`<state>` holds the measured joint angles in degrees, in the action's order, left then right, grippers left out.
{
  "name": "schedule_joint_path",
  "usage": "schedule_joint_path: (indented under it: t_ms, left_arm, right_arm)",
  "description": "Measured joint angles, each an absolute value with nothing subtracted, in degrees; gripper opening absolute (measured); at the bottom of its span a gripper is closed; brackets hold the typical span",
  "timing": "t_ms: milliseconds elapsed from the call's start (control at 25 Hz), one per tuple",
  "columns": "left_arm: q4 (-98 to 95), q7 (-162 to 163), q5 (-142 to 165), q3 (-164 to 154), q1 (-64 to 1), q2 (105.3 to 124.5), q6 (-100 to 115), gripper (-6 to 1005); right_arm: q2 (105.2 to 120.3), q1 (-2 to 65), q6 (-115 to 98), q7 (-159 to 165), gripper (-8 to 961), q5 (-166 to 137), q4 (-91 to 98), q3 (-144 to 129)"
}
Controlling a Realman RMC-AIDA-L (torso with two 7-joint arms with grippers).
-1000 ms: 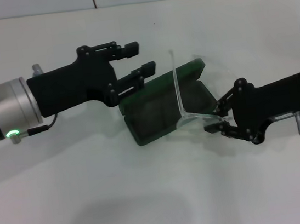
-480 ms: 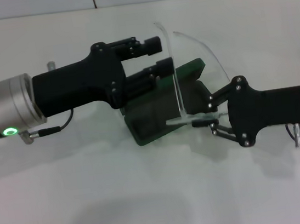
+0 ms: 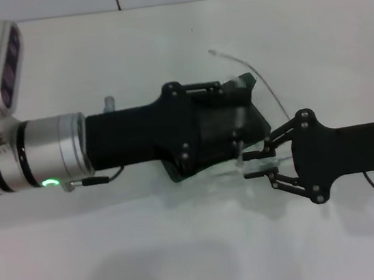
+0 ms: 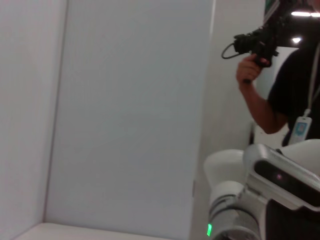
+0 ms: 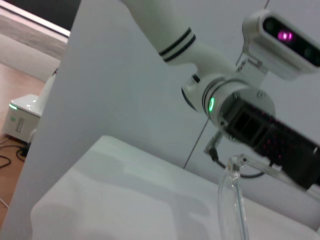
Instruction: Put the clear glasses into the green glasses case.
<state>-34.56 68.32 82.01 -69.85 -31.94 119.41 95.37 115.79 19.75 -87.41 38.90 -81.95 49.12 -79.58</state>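
The green glasses case [image 3: 250, 81] lies open at mid-table, mostly hidden under my left gripper [image 3: 237, 114]. Only its right end and a lower left corner show. The left gripper hovers over the case with its fingers apart. My right gripper [image 3: 254, 164] is at the case's right end, shut on one end of the clear glasses [image 3: 215, 52]. A clear temple arm curves up and back beyond the case. In the right wrist view the clear glasses [image 5: 233, 192] stand up close, with the left gripper [image 5: 272, 142] just behind them.
The white table [image 3: 188, 250] runs back to a tiled wall. In the left wrist view a person [image 4: 280, 90] holding a camera stands beyond the robot's body.
My left arm has moved right and now covers the case, its wrist rolled over. The glasses have tipped lower in the right gripper, which shifted slightly up.
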Motion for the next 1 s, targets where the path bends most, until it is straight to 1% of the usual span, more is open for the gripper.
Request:
schedule_joint_path:
  t_ms: [360, 560, 720, 840, 1000]
  left_arm:
    - [-32.3, 70.7, 85.1, -71.9, -34.8, 119.45, 95.8, 491]
    - [-32.8, 72.2, 85.3, -71.1, -35.1, 119.23, 97.1, 491]
    - [-33.5, 70.4, 83.6, -66.8, -33.5, 118.51, 99.2, 490]
    - [-33.7, 66.9, 83.7, -60.9, -30.9, 117.97, 98.8, 490]
    - [-33.3, 59.4, 84.2, -56.4, -27.8, 118.37, 94.9, 490]
  right_arm:
    - [115.66, 18.6, -90.3, 33.8, 125, -80.8, 47.5, -78.1]
    - [115.53, 18.4, -90.9, 33.4, 125, -80.7, 47.4, -78.1]
    - [115.42, 18.0, -94.0, 33.4, 124, -80.7, 46.9, -76.7]
    - [115.51, 18.4, -99.3, 33.5, 123, -80.4, 45.7, -74.4]
    - [115.54, 21.1, -106.4, 34.7, 125, -76.5, 41.7, -72.9]
